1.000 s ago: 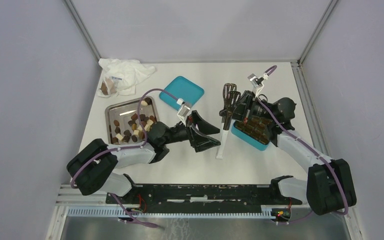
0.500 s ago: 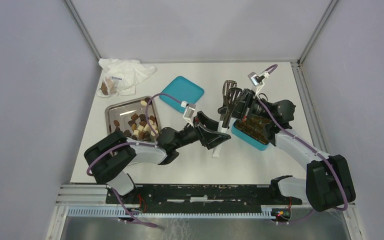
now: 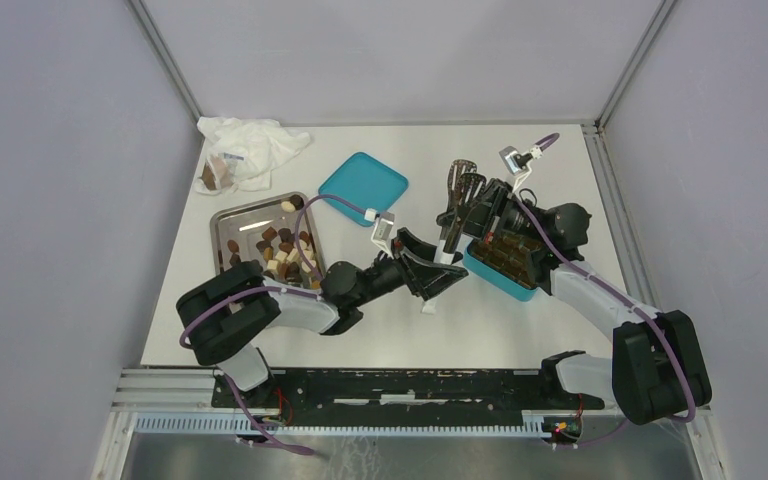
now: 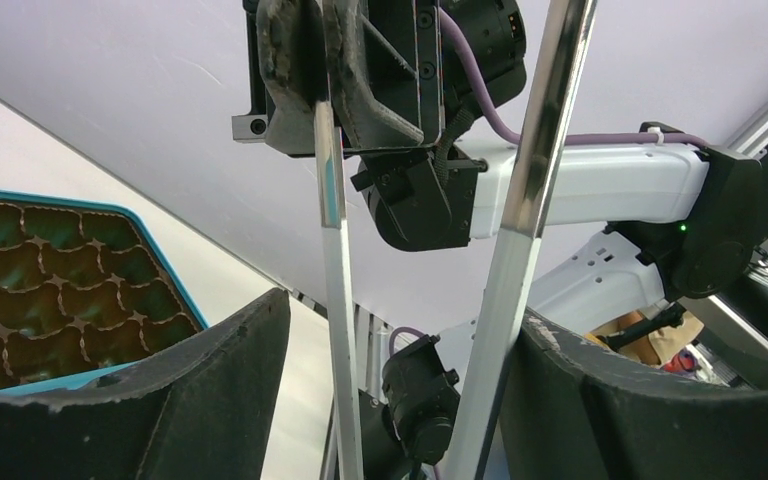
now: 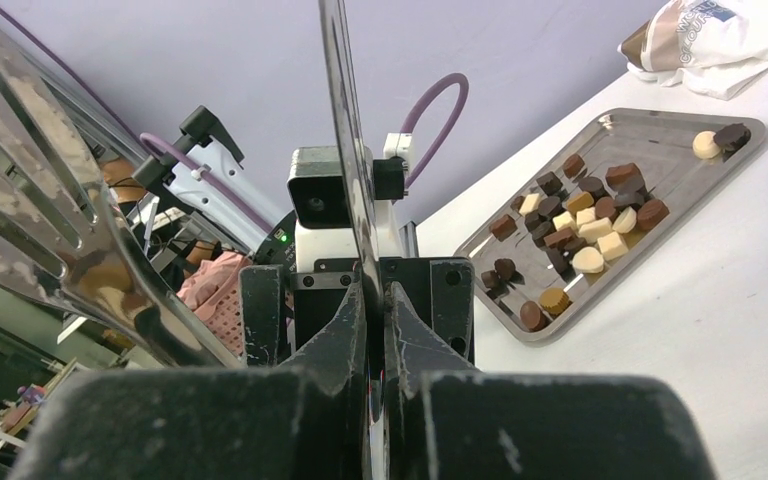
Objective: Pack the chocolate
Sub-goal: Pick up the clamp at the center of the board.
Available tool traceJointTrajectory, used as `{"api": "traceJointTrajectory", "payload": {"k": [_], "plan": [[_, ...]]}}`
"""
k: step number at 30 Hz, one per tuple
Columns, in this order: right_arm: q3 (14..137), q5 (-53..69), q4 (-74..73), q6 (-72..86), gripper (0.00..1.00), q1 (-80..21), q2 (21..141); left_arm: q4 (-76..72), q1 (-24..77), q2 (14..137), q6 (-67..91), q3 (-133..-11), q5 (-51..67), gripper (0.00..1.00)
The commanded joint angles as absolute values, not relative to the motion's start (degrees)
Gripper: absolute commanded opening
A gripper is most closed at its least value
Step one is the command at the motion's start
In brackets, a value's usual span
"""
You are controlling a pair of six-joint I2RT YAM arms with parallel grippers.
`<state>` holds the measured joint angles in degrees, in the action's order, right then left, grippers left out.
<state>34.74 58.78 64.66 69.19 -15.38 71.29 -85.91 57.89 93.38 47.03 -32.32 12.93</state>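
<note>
Two arms of the tongs [image 4: 535,150] pass between the spread fingers of the left gripper [image 4: 397,310]; the right gripper [image 5: 373,300] clamps one arm. Chocolate pieces [image 3: 282,250] lie in the steel tray [image 3: 230,222], 9 o'clock from the left gripper.
</note>
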Motion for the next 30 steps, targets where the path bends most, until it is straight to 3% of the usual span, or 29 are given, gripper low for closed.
{"api": "traceJointTrajectory", "payload": {"k": [1,13,19,27,30], "plan": [[34.5,56.69,66.9,69.49,0.01,-15.14,69.79,-99.58,58.08,92.05,45.79,-33.39,10.3,0.75],[33.93,56.78,65.56,68.55,0.01,-15.19,69.79,-99.62,58.09,90.74,48.03,-33.09,9.49,0.79],[34.11,56.69,65.59,68.91,0.01,-14.94,69.41,-99.58,58.08,90.6,49.12,-33.18,10.12,0.75],[33.34,56.0,65.43,69.11,0.01,-14.31,69.09,-99.58,57.83,91.0,49.65,-33.66,10.85,0.56],[33.22,56.05,65.33,69.04,0.04,-14.32,69.18,-99.62,57.8,91.19,50.55,-34.12,10.69,0.43]]}}
